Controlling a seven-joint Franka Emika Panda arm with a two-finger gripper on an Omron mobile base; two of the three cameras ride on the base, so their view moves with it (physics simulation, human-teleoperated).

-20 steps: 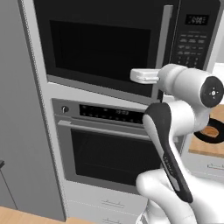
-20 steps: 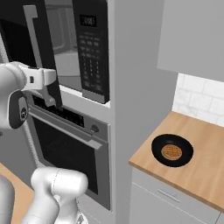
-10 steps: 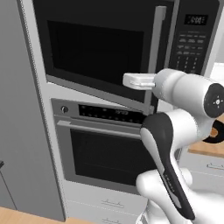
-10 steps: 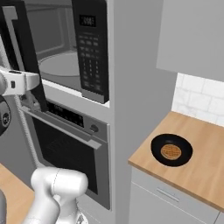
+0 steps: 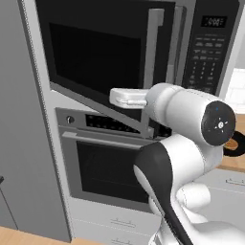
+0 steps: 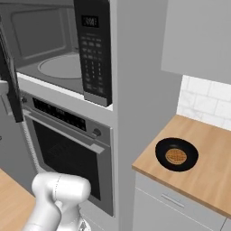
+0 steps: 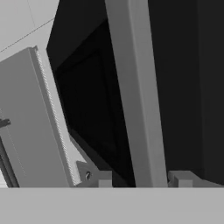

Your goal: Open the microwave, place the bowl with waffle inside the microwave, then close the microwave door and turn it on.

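The gripper (image 7: pixel 138 179) sits with its two fingertips (image 7: pixel 99 178) either side of the grey bar handle (image 7: pixel 135 96), half spread; whether they actually press on the bar cannot be told. In the left base view the handle (image 5: pixel 154 52) rises at 12 o'clock from the hand. The microwave door (image 5: pixel 100 57) stands swung out, and the microwave (image 6: pixel 58 58) shows its grey cavity and turntable. The keypad panel (image 6: pixel 92 49) is at 3 o'clock of the cavity. The oven (image 6: pixel 67 149) lies at 6 o'clock below. The bowl with waffle (image 6: pixel 176 154) rests on the wooden counter (image 6: pixel 198 176), well apart at 4 o'clock.
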